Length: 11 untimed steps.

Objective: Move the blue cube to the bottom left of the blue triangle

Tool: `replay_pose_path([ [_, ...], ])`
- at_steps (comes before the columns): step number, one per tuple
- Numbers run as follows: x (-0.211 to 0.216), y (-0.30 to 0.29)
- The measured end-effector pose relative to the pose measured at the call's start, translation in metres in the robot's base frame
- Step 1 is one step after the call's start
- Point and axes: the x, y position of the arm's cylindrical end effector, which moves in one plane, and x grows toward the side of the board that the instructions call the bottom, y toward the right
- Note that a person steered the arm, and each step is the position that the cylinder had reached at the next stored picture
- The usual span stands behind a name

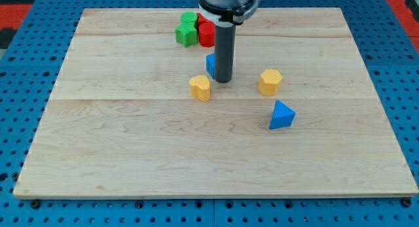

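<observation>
The blue cube (pixel 211 64) sits near the board's middle top, mostly hidden behind my rod. My tip (pixel 223 80) rests on the board right at the cube's lower right side, touching or nearly touching it. The blue triangle (pixel 281 116) lies to the lower right of the tip, well apart from the cube.
A yellow heart-like block (pixel 200 87) lies just left and below the tip. A yellow hexagon block (pixel 270 81) lies to the tip's right. Two green blocks (pixel 187 29) and two red blocks (pixel 206 33) cluster near the top edge. The wooden board (pixel 131 155) lies on a blue pegboard.
</observation>
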Motion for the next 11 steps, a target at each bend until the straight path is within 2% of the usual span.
replay_pose_path([
  [2,-0.042,0.061],
  [3,-0.078,0.015],
  [4,-0.070,-0.033],
  [5,-0.022,-0.039],
  [6,-0.040,-0.067],
  [8,-0.044,0.035],
  [9,-0.024,0.035],
  [10,0.029,0.035],
  [11,0.039,0.040],
])
